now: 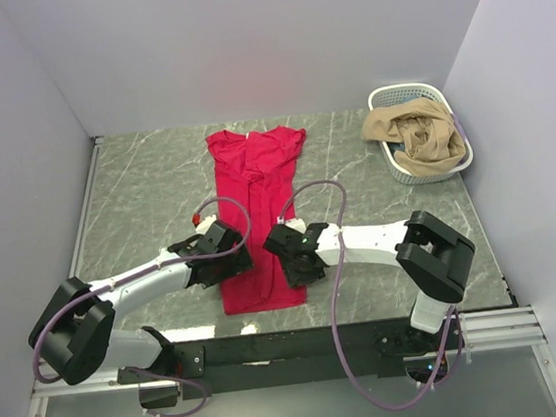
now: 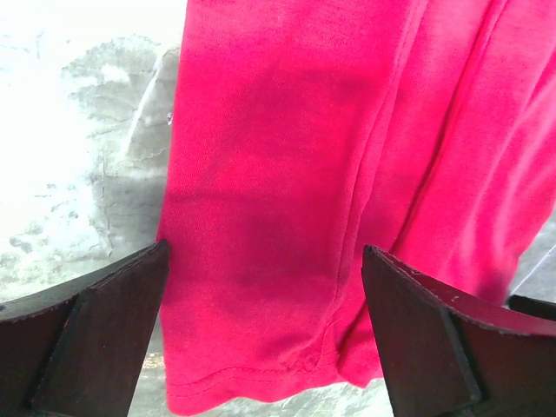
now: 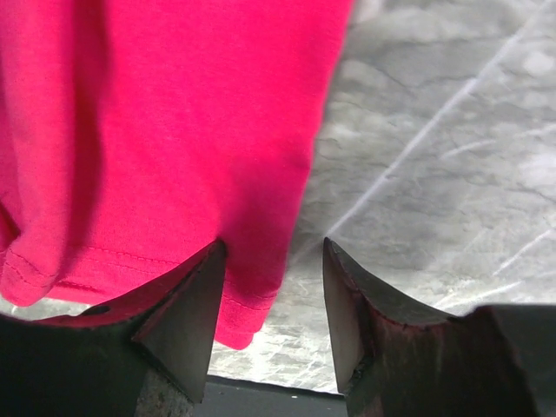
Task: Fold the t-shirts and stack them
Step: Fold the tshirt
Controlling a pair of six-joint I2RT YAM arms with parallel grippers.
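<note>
One crimson-red t-shirt lies on the table as a long narrow strip, collar at the far end and hem near the arms. My left gripper hovers over the hem's left corner, open wide. In the left wrist view the red cloth fills the gap of the gripper, untouched by either finger. My right gripper sits at the hem's right corner. In the right wrist view its jaws stand apart, the shirt's corner lying flat beside the left finger, not pinched.
A white lattice basket at the back right holds crumpled tan cloth. The grey marble table ends in a black front rail just in front of the hem. Walls close in on three sides.
</note>
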